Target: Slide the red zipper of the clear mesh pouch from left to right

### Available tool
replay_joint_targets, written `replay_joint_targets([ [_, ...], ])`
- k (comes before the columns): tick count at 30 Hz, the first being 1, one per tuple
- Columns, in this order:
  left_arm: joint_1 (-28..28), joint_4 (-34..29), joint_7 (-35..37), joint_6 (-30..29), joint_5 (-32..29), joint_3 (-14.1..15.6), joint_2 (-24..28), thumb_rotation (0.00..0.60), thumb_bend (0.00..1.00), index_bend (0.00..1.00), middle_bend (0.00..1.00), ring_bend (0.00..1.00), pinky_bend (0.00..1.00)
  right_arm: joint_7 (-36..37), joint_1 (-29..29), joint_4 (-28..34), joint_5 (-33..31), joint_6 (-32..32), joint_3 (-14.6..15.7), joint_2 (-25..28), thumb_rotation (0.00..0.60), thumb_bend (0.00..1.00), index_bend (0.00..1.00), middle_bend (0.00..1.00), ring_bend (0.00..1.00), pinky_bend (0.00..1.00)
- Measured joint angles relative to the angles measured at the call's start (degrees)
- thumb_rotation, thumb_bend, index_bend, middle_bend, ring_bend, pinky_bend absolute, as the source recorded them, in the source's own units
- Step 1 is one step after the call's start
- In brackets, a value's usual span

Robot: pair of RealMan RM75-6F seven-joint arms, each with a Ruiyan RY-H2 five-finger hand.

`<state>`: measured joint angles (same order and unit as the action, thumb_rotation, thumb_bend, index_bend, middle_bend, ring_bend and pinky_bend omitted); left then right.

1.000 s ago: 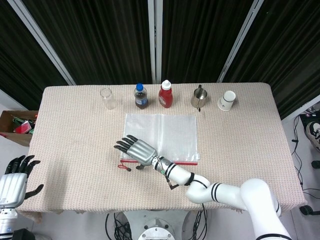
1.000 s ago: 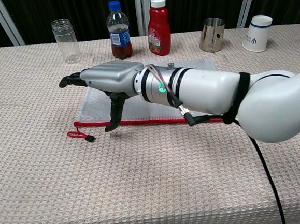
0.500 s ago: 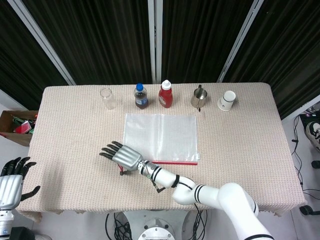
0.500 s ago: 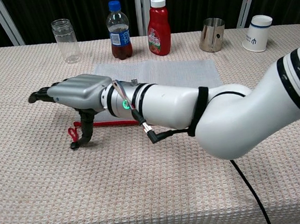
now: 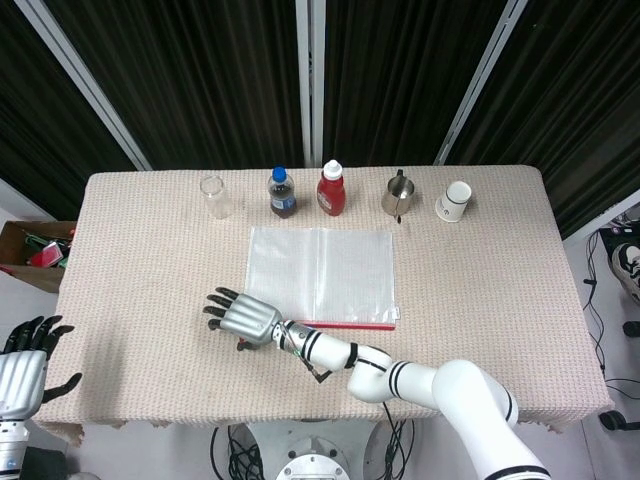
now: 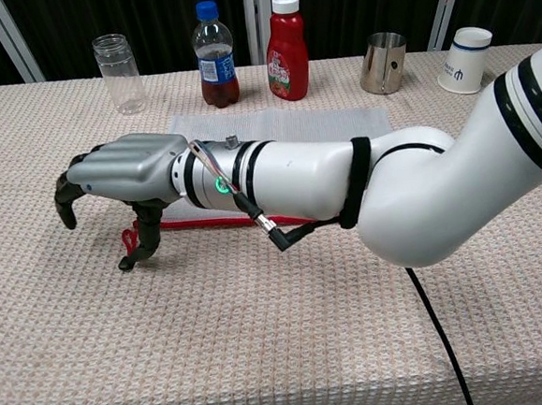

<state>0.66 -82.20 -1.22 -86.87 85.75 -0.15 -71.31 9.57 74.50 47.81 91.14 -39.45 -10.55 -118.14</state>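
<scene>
The clear mesh pouch lies flat near the middle of the tabletop, its long axis running left to right. The red zipper runs along the edge nearest the robot. The right hand hovers palm down over the pouch's left near corner, its fingers curled downward and apart, holding nothing that I can make out; the thumb points down beside the red pull cord. The left hand sits off the tabletop's left edge, fingers spread. A jar, cola bottle, ketchup bottle, metal cup and paper cup line the far side.
</scene>
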Motion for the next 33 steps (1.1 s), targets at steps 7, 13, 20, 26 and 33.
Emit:
replay_joint_targets([
  [7, 0.10, 0.12, 0.27, 0.23, 0.00, -0.07, -0.08, 0.600, 0.13, 0.26, 0.14, 0.10, 0.13, -1.53, 0.68, -1.46, -1.35, 1.89, 0.49, -0.76, 0.600, 0.18, 0.35, 0.13, 0.00, 0.00],
  [13, 0.06, 0.50, 0.71, 0.32, -0.10, -0.11, -0.21, 0.600, 0.13, 0.26, 0.14, 0.10, 0.13, -1.04, 0.88, -3.55, -1.43, 1.19, 1.07, -2.08, 0.600, 0.18, 0.41, 0.14, 0.00, 0.00],
  [20, 0.10, 0.99, 1.02, 0.44, -0.10, -0.16, -0.43, 0.600, 0.13, 0.26, 0.14, 0.10, 0.13, -0.77, 0.72, -4.17, -1.60, 0.92, 1.74, -2.39, 0.600, 0.22, 0.42, 0.14, 0.00, 0.00],
  [26, 0.29, 1.29, 1.24, 0.70, 0.06, -0.15, -0.55, 0.600, 0.13, 0.26, 0.14, 0.10, 0.13, -0.93, 0.58, -3.96, -1.82, 0.72, 1.95, -2.38, 0.600, 0.29, 0.44, 0.15, 0.00, 0.00],
  [33, 0.24, 1.60, 1.51, 0.70, -0.01, -0.17, -0.72, 0.600, 0.13, 0.26, 0.14, 0.10, 0.13, -1.39, 0.62, -4.01, -2.18, 0.59, 1.84, -2.56, 0.600, 0.30, 0.48, 0.16, 0.00, 0.00],
])
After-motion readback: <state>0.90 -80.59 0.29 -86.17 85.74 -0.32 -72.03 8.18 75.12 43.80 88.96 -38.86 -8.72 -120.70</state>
